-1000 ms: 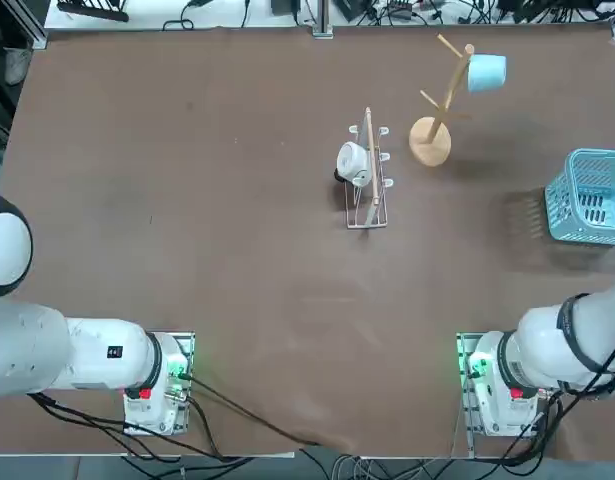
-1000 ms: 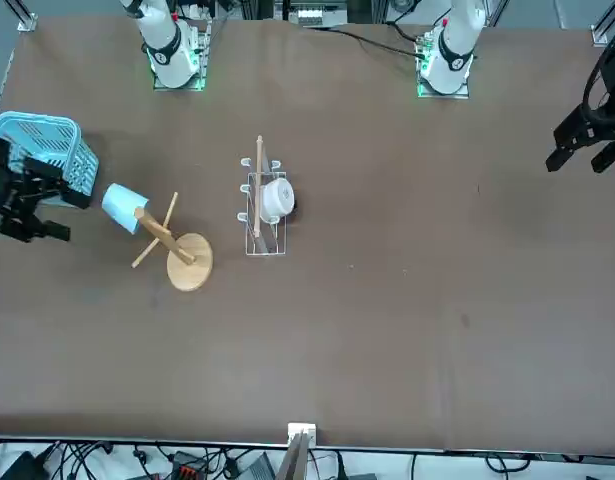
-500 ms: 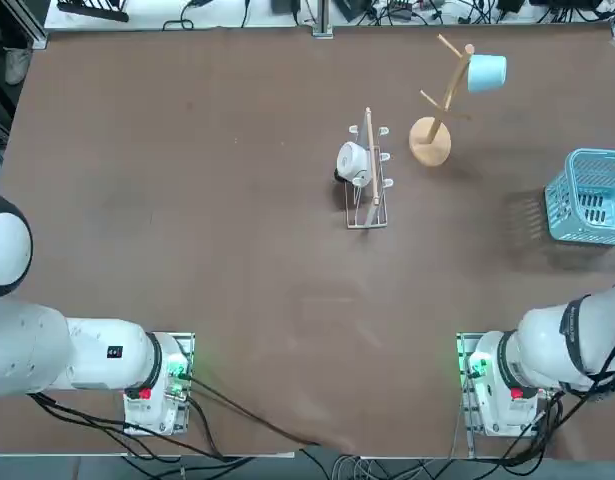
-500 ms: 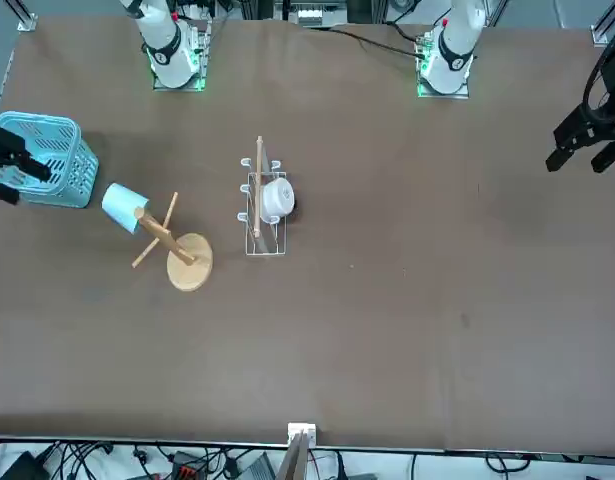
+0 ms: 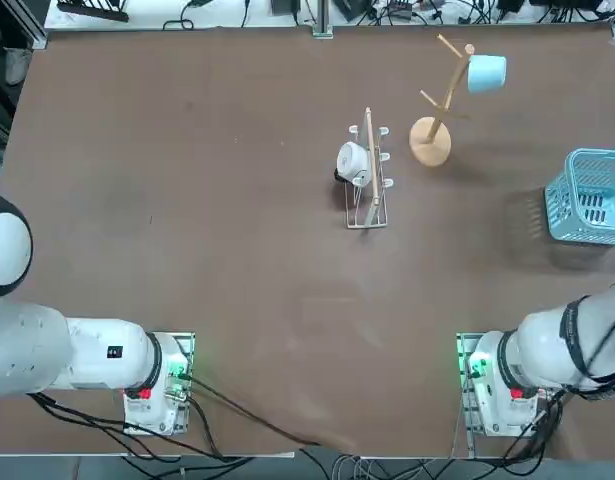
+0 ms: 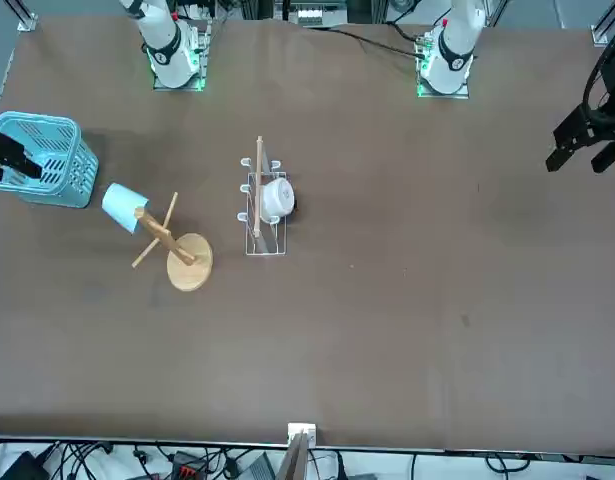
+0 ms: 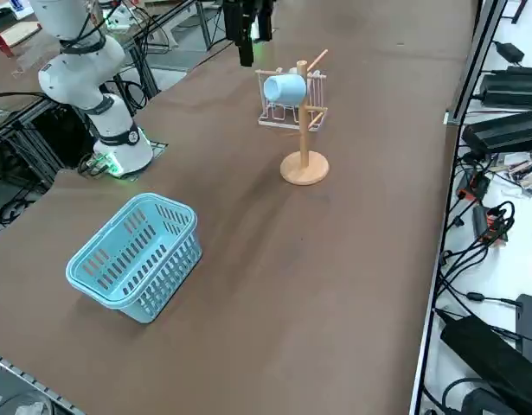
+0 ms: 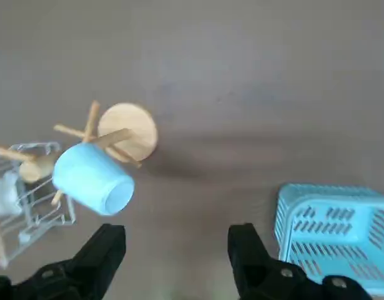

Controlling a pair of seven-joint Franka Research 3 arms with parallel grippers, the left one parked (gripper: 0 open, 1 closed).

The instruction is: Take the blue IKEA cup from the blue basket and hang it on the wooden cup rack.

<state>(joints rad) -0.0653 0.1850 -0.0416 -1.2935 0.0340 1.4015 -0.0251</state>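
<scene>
The mug tree point(image 7: 304, 162) is smooth pale wood, the lattice basket point(image 7: 136, 255) plastic, the tabletop point(image 7: 274, 259) smooth brown.

so yeah, it's a big matte brown tabletop point(image 5: 247, 280), with a white side table point(image 5: 267, 14) full of black cables point(image 5: 427, 12) along its far edge

— What is your wrist camera showing you?
— Your right gripper point(image 8: 177, 240) is holding its 2 black fingers wide apart, with 0 things between them.
— And your blue cup point(image 8: 93, 179)?
— It is hanging on 1 peg of your wooden cup rack point(image 8: 128, 132), whose round base is resting on the table point(image 8: 198, 81).
— Anything else near you?
— Your blue basket point(image 8: 335, 234) is standing well apart from the cup, and 1 white wire rack point(image 8: 39, 215) is sitting beside the wooden one.
</scene>
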